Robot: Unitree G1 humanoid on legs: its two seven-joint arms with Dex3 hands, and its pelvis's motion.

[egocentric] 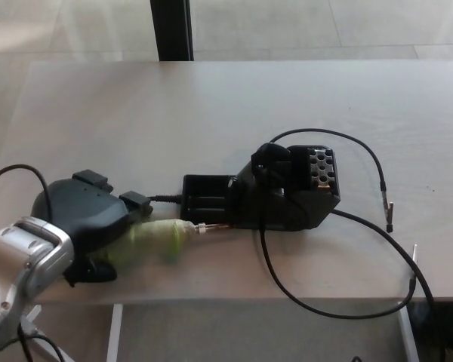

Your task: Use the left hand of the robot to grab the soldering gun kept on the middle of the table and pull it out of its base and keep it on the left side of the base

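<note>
Near table (211,105) front edge, left hand (87,219) letting go of soldering gun (155,237)

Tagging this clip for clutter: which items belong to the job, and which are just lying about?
Job:
- black left hand
- green-wrapped soldering gun with metal tip
- black plastic base

Lying about:
- black cable with metal clip end
- pale wooden table

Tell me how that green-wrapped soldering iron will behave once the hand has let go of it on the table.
The green-wrapped soldering iron, being let go by the black left hand, looks round, so it may roll on the pale flat table. Its thin metal tip seems bendable if knocked against the black base. The trailing black cable could tug it.
</note>
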